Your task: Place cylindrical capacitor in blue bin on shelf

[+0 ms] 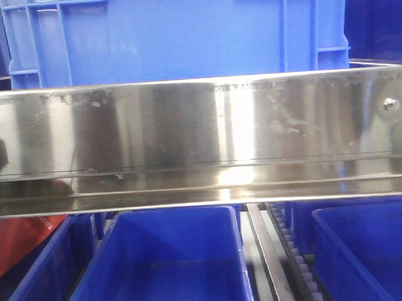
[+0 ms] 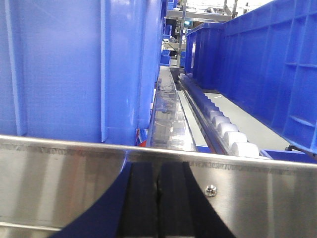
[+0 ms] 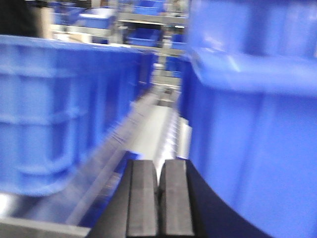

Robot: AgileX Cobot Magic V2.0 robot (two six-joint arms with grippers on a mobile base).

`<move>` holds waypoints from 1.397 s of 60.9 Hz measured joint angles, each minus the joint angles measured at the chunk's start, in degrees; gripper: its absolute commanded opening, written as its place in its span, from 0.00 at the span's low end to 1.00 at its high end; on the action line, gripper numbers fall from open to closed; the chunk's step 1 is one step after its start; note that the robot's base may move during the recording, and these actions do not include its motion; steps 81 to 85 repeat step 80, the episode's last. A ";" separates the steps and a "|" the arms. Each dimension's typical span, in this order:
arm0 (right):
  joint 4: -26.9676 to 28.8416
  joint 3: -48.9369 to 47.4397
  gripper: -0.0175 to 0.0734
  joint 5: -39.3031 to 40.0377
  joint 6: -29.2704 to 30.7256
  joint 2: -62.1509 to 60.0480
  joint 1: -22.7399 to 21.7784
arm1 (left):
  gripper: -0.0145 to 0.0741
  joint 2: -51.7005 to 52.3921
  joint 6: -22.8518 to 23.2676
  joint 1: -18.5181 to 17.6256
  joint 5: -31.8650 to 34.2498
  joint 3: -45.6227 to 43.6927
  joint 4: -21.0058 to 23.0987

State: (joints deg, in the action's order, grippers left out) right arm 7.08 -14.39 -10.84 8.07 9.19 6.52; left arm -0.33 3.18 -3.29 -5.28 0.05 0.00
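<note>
Capacitor not visible in any view; location unknown. Likely light, rigid, smooth: grip across its body. Left fingers (image 2: pixel 158 198) and right fingers (image 3: pixel 159 198) pressed together, apparently empty, before shelf rail (image 1: pixel 200 137) under blue bin (image 1: pixel 176 35).

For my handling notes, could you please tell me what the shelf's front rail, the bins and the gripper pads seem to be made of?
Shelf front rail: polished steel, apparently; mirror-like reflections, fine scratches. Blue bin: moulded plastic, seemingly; ribbed walls, soft sheen. Left gripper and right gripper pads: matte black, possibly rubber.
</note>
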 measured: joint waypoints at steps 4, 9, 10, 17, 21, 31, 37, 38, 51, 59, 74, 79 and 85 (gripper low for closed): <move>0.00 3.01 0.01 0.10 -0.26 -2.62 -1.56 | 0.04 0.00 0.00 0.00 0.00 0.00 0.00; 0.00 6.48 0.01 0.10 -1.18 -5.33 -3.29 | 0.04 0.00 0.00 0.00 0.00 0.00 0.00; 0.00 7.08 0.01 0.10 -1.29 -5.78 -3.57 | 0.04 0.00 0.00 0.00 0.00 0.00 0.00; 0.00 11.47 0.01 0.49 -1.73 -8.44 -4.87 | 0.04 0.00 0.00 0.00 0.00 0.00 0.00; 0.00 13.51 0.01 1.57 -1.86 -8.82 -5.12 | 0.04 0.00 0.00 0.00 0.00 0.00 0.00; 0.00 14.25 0.01 3.11 -2.49 -8.93 -5.12 | 0.04 0.00 0.00 0.00 0.00 0.09 0.00; -0.10 14.25 0.01 3.61 -2.64 -9.01 -5.12 | 0.04 0.00 0.00 0.00 0.00 0.09 0.00; -0.10 14.25 0.01 3.61 -2.64 -9.01 -5.12 | 0.04 0.00 0.00 0.00 0.00 0.09 0.00; -0.10 14.25 0.01 3.85 -2.79 -9.01 -5.12 | 0.04 0.00 0.00 0.00 0.00 0.09 0.00; -0.10 14.25 0.01 3.95 -2.79 -9.01 -5.12 | 0.04 0.00 0.00 0.00 0.00 0.09 0.00; -0.10 14.25 0.01 3.95 -2.79 -9.01 -5.12 | 0.04 0.00 0.00 0.00 0.00 0.09 0.00; -0.10 14.25 0.01 3.95 -2.79 -9.01 -5.12 | 0.04 0.00 0.00 0.00 0.00 0.09 0.00; -0.10 14.25 0.01 3.95 -2.79 -9.01 -5.12 | 0.04 0.00 0.00 0.00 0.00 0.09 0.00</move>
